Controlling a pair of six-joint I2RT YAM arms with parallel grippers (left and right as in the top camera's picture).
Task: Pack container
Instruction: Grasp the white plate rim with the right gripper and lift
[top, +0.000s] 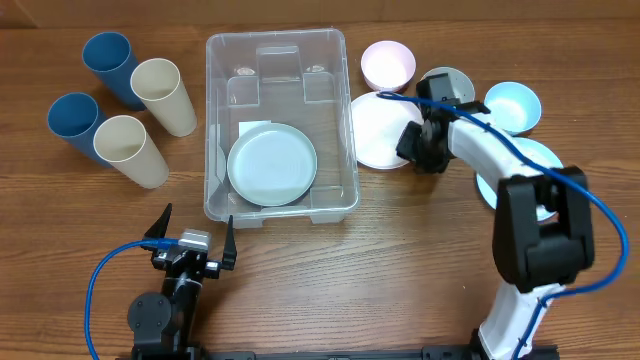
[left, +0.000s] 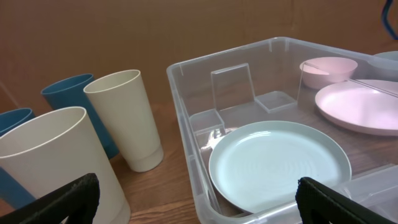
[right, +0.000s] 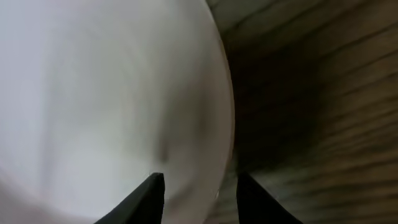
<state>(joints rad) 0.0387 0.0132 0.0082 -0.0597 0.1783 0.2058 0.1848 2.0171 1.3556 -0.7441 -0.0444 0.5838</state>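
The container (top: 212, 120), a large clear bin, stands mid-table with a pale green plate (top: 272, 165) lying flat inside; it also shows in the left wrist view (left: 186, 106) with the plate (left: 280, 165). A pale pink plate (top: 375, 130) lies just right of the bin. My right gripper (top: 412, 148) is at that plate's right edge. In the right wrist view its fingers (right: 199, 186) are apart and straddle the plate's rim (right: 106, 93). My left gripper (top: 195, 225) is open and empty in front of the bin's near left corner (left: 196, 186).
Two blue cups (top: 110, 65) (top: 75, 125) and two cream cups (top: 165, 95) (top: 130, 150) stand left of the bin. A pink bowl (top: 388, 65), a grey dish (top: 445, 80), a light blue bowl (top: 512, 105) and a light blue plate (top: 535, 160) sit at the right.
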